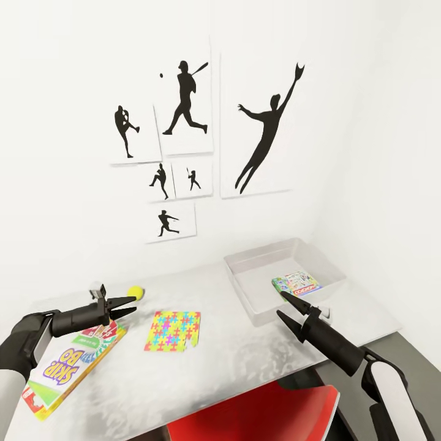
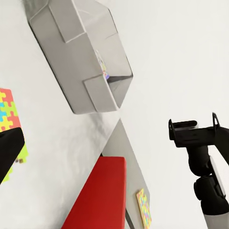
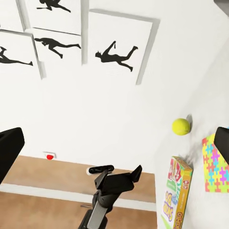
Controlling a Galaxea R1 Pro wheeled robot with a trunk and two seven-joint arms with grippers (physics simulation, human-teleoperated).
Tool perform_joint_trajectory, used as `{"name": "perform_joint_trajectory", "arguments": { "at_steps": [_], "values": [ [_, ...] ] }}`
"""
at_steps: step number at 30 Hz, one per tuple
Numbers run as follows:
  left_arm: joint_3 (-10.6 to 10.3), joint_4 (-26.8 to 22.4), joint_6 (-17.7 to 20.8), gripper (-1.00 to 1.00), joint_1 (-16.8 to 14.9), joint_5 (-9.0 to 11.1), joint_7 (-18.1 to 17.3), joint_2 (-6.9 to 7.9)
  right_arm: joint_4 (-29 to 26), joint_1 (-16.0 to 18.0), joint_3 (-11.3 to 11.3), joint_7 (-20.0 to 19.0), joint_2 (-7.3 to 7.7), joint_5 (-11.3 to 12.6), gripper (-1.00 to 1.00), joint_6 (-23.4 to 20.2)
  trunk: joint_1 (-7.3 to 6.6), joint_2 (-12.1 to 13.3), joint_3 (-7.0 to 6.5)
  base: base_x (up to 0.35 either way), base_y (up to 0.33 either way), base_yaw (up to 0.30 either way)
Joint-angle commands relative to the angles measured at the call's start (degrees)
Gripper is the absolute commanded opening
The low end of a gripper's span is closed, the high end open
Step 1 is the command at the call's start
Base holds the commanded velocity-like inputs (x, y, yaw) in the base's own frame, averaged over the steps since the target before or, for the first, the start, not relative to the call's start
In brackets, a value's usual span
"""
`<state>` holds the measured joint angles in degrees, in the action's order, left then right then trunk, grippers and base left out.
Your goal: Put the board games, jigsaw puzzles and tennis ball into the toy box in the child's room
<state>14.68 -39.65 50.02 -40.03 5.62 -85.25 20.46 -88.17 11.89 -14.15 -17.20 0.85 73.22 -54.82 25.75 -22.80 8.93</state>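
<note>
The grey toy box stands at the table's far right with one cartoon-printed board game lying inside. A jigsaw puzzle lies flat mid-table. The tennis ball rests beside my left gripper, which hovers open above the far end of the Skip-Bo board game. My right gripper is open at the box's near rim, empty. The left wrist view shows the toy box, a second jigsaw puzzle on a lower grey surface, and the right gripper. The right wrist view shows the ball and the left gripper.
The white table meets a wall hung with baseball silhouette prints. A red chair is tucked under the table's near edge. A round red wall button sits low above the wood floor.
</note>
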Motion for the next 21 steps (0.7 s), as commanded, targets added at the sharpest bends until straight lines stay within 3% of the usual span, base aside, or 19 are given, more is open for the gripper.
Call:
{"name": "perform_joint_trajectory", "arguments": {
  "at_steps": [1,8,21],
  "values": [
    [0.00,0.00,0.60,1.00,-0.04,0.01,-0.19,0.01,0.01,0.06,-0.08,-0.46,-0.03,-0.45,1.00,0.07,0.03,-0.12,0.10,0.000,0.000,0.000],
    [0.03,0.00,0.60,1.00,-0.04,0.01,-0.16,0.02,0.02,0.06,0.17,-0.61,0.21,-0.38,1.00,5.40,0.03,-0.12,-0.37,0.000,0.000,0.000],
    [0.09,0.01,0.63,1.00,-0.04,0.01,-0.18,0.03,-0.07,0.06,1.08,-0.64,0.58,-0.36,1.00,6.69,0.03,-0.12,-1.57,-0.013,0.000,0.000]
  ]
}}
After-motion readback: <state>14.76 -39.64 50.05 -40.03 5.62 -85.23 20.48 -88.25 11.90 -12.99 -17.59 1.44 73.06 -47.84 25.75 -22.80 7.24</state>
